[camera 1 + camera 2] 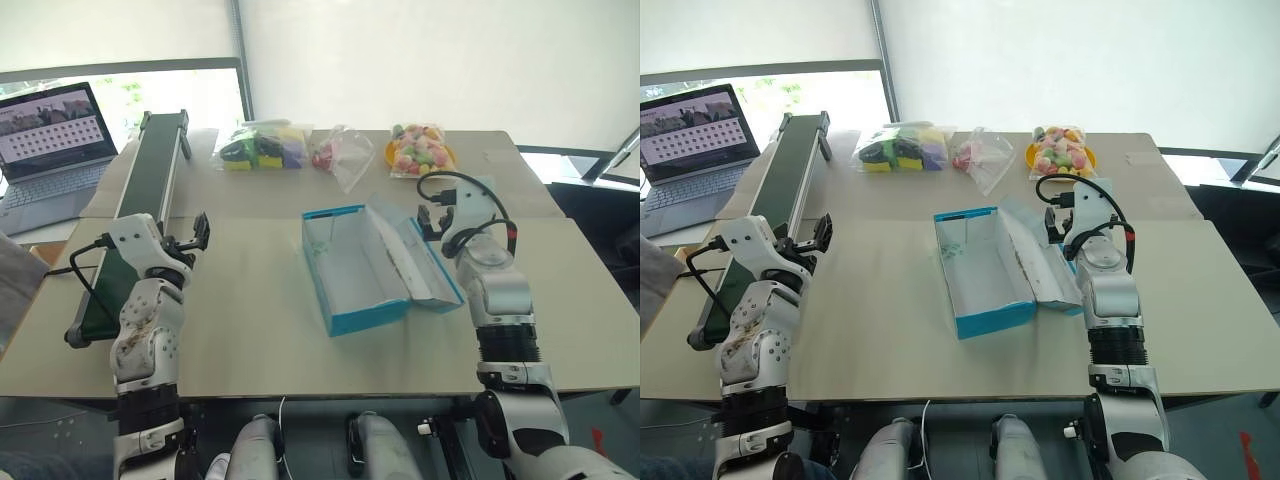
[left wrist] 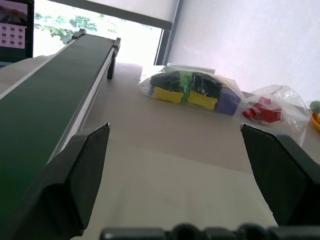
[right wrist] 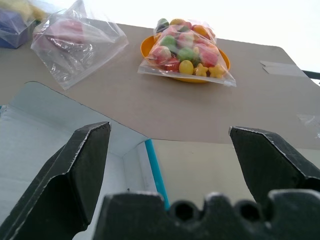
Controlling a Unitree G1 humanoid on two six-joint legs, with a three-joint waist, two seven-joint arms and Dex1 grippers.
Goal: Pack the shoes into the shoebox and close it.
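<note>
The turquoise shoebox (image 1: 368, 318) lies open in the middle of the table, white inside and with nothing in it. Its lid (image 1: 418, 262) folds out flat toward the right. The shoes are out of view. My left gripper (image 1: 196, 232) hovers open beside the green conveyor belt, well left of the box, with nothing between its fingers (image 2: 80, 170). On the other side, my right gripper (image 1: 432, 215) is open just above the lid's far right corner. In the right wrist view the lid's white inner face (image 3: 45, 135) and turquoise edge lie below the gripper (image 3: 170, 128).
A long green conveyor belt (image 1: 140, 200) runs along the left side, with a laptop (image 1: 50, 140) beyond it. At the back stand a bag of yellow, purple and black items (image 1: 262, 146), a bag of red pieces (image 1: 338, 152) and an orange plate with bagged colourful items (image 1: 420, 150).
</note>
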